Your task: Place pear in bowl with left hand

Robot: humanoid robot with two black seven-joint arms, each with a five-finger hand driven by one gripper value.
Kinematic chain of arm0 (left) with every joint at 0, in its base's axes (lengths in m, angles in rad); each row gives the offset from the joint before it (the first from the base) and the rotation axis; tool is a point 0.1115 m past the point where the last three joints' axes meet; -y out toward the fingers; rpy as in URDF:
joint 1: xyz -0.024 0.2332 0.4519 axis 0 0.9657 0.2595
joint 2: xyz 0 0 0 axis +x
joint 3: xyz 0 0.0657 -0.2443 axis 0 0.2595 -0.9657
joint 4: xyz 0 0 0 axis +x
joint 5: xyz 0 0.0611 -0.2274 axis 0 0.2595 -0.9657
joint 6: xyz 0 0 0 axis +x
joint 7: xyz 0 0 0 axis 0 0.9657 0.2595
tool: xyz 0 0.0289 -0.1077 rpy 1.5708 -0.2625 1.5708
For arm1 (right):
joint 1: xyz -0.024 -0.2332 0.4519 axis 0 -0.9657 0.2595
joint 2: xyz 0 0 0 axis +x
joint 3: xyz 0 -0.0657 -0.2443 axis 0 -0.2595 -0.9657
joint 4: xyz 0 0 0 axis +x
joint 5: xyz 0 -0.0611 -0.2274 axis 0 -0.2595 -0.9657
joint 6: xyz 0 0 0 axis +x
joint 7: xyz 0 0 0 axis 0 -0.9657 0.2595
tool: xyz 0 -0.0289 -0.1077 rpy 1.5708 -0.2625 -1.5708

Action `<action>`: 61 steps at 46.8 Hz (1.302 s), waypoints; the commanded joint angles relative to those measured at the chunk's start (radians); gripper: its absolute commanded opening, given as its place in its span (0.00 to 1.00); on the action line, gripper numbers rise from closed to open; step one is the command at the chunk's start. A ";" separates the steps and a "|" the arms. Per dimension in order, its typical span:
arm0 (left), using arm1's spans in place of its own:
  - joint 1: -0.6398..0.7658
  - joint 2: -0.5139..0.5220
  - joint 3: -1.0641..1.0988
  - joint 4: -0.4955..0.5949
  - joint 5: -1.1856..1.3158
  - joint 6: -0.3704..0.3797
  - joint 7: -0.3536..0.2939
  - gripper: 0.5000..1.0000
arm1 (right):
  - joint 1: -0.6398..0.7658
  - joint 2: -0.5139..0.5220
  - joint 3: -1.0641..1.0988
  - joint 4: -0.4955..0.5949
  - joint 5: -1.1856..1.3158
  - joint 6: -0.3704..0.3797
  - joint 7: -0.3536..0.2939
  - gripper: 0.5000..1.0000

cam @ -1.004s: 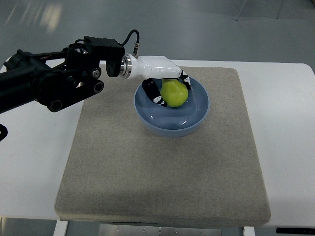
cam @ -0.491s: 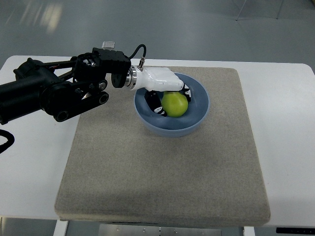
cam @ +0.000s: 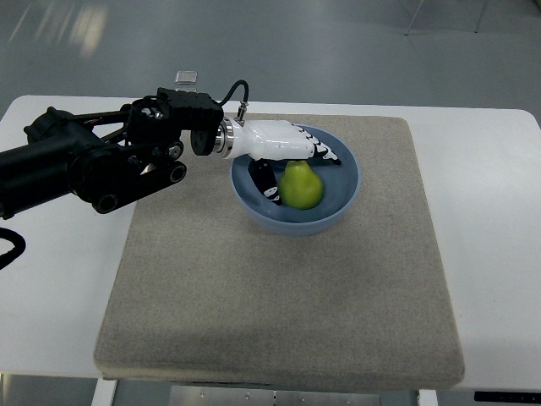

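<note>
A green pear (cam: 302, 186) rests inside the blue bowl (cam: 345, 196), standing with its narrow end up. The bowl sits on the far part of a grey mat (cam: 279, 288). My left hand (cam: 301, 172), white with black fingertips, reaches over the bowl's left and far rim from the black arm (cam: 93, 161). Its fingers (cam: 325, 154) lie stretched out flat behind the pear and the thumb (cam: 265, 181) hangs just left of it. The hand is open and no longer wraps the pear. My right arm does not show.
The grey mat covers most of a white table (cam: 494, 220). A small clear object (cam: 186, 78) lies at the table's far edge behind the arm. The table's front edge runs close below the mat.
The hand lowered the pear into the bowl, then the fingers uncurled from around it. The pear now sits lower, free of the grasp. The arm shifted a little right.
</note>
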 commanded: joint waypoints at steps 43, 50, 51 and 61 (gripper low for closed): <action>0.002 0.009 -0.244 0.250 -0.221 0.090 -0.002 0.93 | 0.000 0.000 0.000 0.000 0.000 0.000 0.000 0.85; 0.003 0.006 -0.250 0.345 -0.344 0.110 -0.002 0.93 | 0.000 0.000 0.000 0.000 0.000 0.000 0.000 0.85; 0.003 0.006 -0.250 0.360 -0.367 0.110 -0.002 0.93 | 0.000 0.000 0.000 0.001 0.000 0.000 0.000 0.85; 0.045 0.002 -0.241 0.488 -0.652 0.110 -0.002 0.97 | 0.000 0.000 0.000 0.000 0.000 0.000 0.000 0.85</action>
